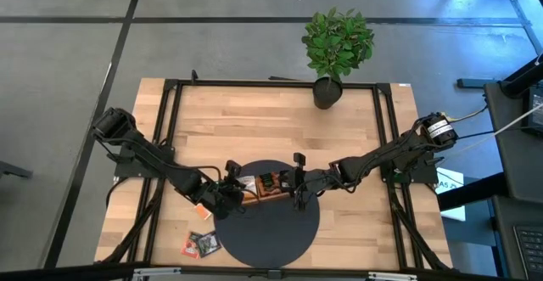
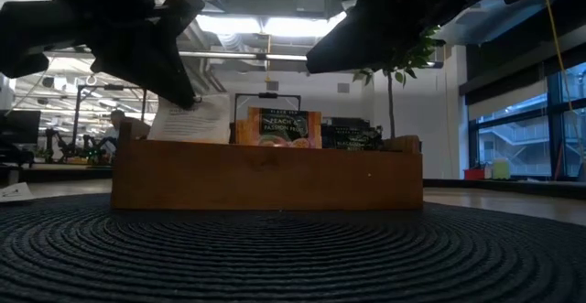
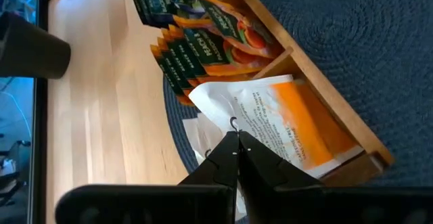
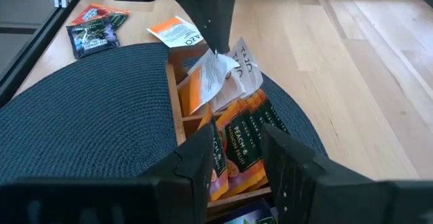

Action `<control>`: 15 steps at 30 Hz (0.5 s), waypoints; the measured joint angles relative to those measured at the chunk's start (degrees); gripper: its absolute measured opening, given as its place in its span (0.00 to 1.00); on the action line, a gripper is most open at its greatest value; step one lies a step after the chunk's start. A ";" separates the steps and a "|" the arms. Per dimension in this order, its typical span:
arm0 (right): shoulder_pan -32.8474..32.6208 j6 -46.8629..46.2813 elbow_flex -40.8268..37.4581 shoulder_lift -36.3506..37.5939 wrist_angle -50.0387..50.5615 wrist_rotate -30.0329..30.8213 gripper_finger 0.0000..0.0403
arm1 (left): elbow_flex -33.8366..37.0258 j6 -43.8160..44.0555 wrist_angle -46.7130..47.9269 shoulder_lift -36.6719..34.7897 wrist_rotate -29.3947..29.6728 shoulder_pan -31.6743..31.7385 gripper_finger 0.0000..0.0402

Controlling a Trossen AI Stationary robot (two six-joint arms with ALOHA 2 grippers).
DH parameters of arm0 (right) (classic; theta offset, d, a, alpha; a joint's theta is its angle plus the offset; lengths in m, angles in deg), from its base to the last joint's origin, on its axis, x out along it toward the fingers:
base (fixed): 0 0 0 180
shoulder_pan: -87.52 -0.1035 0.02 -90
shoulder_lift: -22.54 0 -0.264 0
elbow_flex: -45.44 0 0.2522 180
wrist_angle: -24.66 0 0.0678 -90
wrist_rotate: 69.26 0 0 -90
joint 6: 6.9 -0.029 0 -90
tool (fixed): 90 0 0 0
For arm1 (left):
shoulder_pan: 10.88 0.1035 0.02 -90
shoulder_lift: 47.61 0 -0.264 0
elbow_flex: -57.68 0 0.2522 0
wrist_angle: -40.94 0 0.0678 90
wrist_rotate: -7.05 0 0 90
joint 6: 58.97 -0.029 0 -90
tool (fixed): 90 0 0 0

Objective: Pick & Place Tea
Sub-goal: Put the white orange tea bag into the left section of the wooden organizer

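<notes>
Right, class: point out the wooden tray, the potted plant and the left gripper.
wooden tray point(image 2: 265, 175), low view, front wall.
potted plant point(image 1: 337, 42), high view, its leaves.
left gripper point(image 3: 235, 143), left wrist view, between its shut fingertips.

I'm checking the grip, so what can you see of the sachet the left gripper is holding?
The sachet is a flat paper packet, white with an orange panel and small black print, slightly crumpled. The left gripper is shut on its white edge, holding it tilted over the end compartment of the wooden tray, beside a row of orange and dark sachets.
</notes>
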 joint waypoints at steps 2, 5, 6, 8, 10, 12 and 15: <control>0.00 0.02 0.00 0.00 0.02 0.00 0.31 | 0.00 0.00 -0.60 0.00 0.03 0.00 0.01; 0.00 0.00 0.00 0.00 0.02 0.00 0.31 | -0.02 0.26 -1.62 0.00 -0.13 -0.11 0.01; 0.00 0.00 0.00 0.00 0.01 0.00 0.31 | -0.02 0.88 -1.59 0.00 -0.43 -0.17 0.01; 0.00 0.00 0.00 0.00 0.02 0.00 0.31 | -0.02 2.05 -1.55 0.00 -1.62 -0.17 0.01; 0.00 0.00 0.00 0.00 0.00 0.00 0.31 | -0.02 2.75 -1.55 0.00 -3.77 -0.17 0.01; 0.00 0.00 0.00 0.00 0.02 0.00 0.31 | -0.02 3.42 -1.59 0.00 -6.02 -0.19 0.03; 0.00 0.00 0.00 0.00 0.02 0.00 0.31 | -0.02 5.54 -1.41 0.00 -8.35 -0.20 0.06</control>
